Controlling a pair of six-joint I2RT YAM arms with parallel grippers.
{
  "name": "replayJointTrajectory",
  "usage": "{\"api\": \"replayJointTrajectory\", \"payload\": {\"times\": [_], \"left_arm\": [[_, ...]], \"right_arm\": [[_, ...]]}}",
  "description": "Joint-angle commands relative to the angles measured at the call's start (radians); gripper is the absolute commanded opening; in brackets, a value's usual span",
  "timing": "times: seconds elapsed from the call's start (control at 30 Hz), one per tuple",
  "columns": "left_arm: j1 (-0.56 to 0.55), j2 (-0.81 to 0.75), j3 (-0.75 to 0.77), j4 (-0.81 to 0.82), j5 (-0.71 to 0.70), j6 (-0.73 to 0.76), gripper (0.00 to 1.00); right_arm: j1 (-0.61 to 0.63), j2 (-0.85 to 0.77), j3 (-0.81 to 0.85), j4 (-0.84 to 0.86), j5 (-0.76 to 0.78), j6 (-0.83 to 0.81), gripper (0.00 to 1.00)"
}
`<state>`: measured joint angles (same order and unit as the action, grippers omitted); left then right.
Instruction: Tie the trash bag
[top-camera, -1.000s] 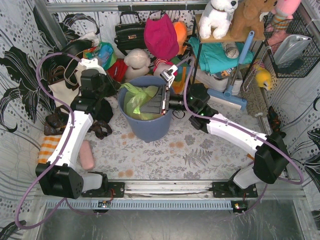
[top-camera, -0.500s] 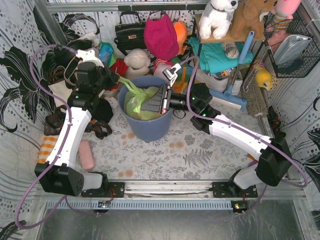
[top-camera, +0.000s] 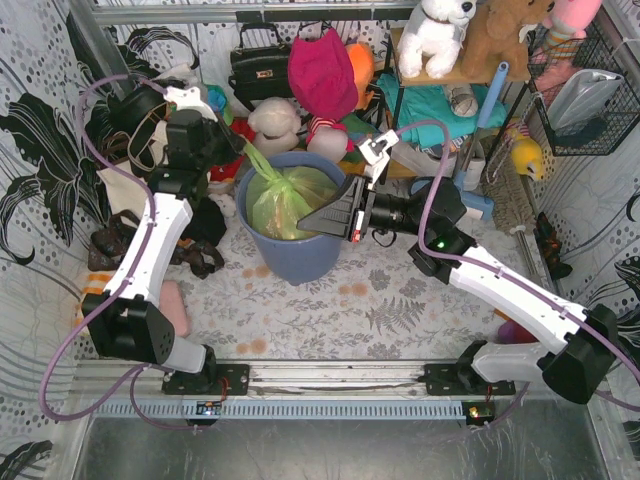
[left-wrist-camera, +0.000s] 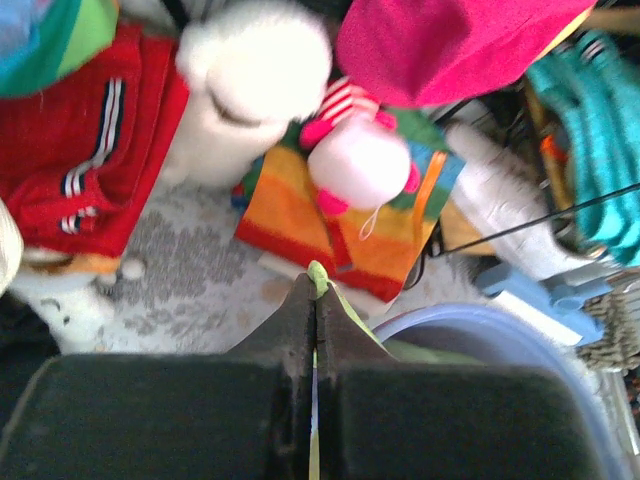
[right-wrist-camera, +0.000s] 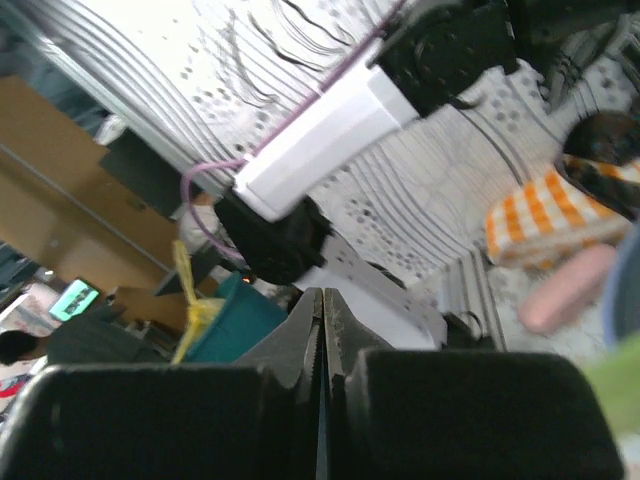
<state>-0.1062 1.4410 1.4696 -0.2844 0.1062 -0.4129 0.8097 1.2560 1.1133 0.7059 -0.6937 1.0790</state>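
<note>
The light-green trash bag (top-camera: 285, 200) sits in the blue-grey bin (top-camera: 290, 262) at the middle back of the table. A corner of its film is stretched taut up and left to my left gripper (top-camera: 237, 146), which is shut on it. In the left wrist view a green sliver of the bag (left-wrist-camera: 318, 270) sticks out of the closed left gripper (left-wrist-camera: 316, 285), above the bin rim (left-wrist-camera: 480, 320). My right gripper (top-camera: 302, 223) is shut over the bin's right side, at the bag's edge. The right wrist view shows the gripper (right-wrist-camera: 322, 295) closed with nothing visible between its jaws.
Stuffed toys, a black handbag (top-camera: 258, 65) and clothes crowd the back behind the bin. A shelf with a blue mop (top-camera: 470, 170) stands back right, and a wire basket (top-camera: 585, 100) hangs far right. A pink object (top-camera: 175, 310) and an orange checked cloth (top-camera: 98, 295) lie left.
My left gripper rose up and back, pulling the bag corner taut. My right gripper rose and shifted slightly to the right. The bag's top is more gathered.
</note>
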Motion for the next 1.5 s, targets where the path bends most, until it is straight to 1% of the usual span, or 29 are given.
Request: {"api": "replayJointTrajectory", "payload": {"times": [0.0,0.03,0.1,0.13,0.17,0.2,0.27,0.37,0.47,0.6,0.7,0.77,0.83,1.0,1.23,1.3,1.47], "left_arm": [[-0.012,-0.007,-0.072,0.063,0.004,0.011,0.00],[-0.013,-0.012,-0.083,0.063,0.004,0.011,0.00],[-0.013,-0.021,-0.093,0.062,0.002,0.011,0.00],[-0.013,-0.024,-0.096,0.060,0.000,0.012,0.00],[-0.013,-0.029,-0.098,0.058,-0.001,0.012,0.00],[-0.013,-0.032,-0.098,0.058,0.000,0.012,0.00],[-0.015,-0.038,-0.095,0.052,0.000,0.012,0.00],[-0.015,-0.042,-0.083,0.045,-0.001,0.014,0.00],[-0.016,-0.044,-0.079,0.044,0.002,0.014,0.00],[-0.017,-0.040,-0.080,0.043,0.007,0.014,0.00],[-0.019,-0.036,-0.082,0.045,0.010,0.014,0.00],[-0.020,-0.036,-0.084,0.047,0.009,0.012,0.00],[-0.020,-0.040,-0.087,0.048,0.010,0.013,0.00],[-0.020,-0.036,-0.089,0.054,0.013,0.010,0.00],[-0.020,-0.037,-0.088,0.054,0.014,0.010,0.00],[-0.021,-0.037,-0.089,0.055,0.014,0.010,0.00],[-0.021,-0.043,-0.098,0.057,0.013,0.010,0.00]], "right_arm": [[0.003,-0.083,-0.017,-0.286,0.058,-0.211,0.00],[0.003,-0.096,0.007,-0.367,0.088,-0.262,0.04],[0.003,-0.106,0.113,-0.596,0.186,-0.394,0.23],[0.003,-0.099,0.171,-0.708,0.240,-0.449,0.34],[0.003,-0.091,0.236,-0.801,0.272,-0.489,0.42],[0.003,-0.080,0.273,-0.872,0.308,-0.518,0.46],[0.002,-0.057,0.335,-0.983,0.356,-0.552,0.48],[0.001,-0.012,0.399,-1.094,0.359,-0.561,0.52],[0.002,0.022,0.446,-1.170,0.392,-0.565,0.55],[0.002,0.063,0.500,-1.238,0.391,-0.589,0.55],[0.002,0.099,0.534,-1.243,0.332,-0.596,0.53],[0.002,0.116,0.537,-1.234,0.297,-0.592,0.45],[0.001,0.124,0.537,-1.218,0.264,-0.579,0.38],[0.002,0.132,0.518,-1.134,0.176,-0.531,0.34],[0.002,0.157,0.435,-0.965,0.048,-0.416,0.33],[0.002,0.163,0.410,-0.931,0.037,-0.389,0.40],[0.002,0.171,0.319,-0.776,-0.006,-0.278,0.45]]}}
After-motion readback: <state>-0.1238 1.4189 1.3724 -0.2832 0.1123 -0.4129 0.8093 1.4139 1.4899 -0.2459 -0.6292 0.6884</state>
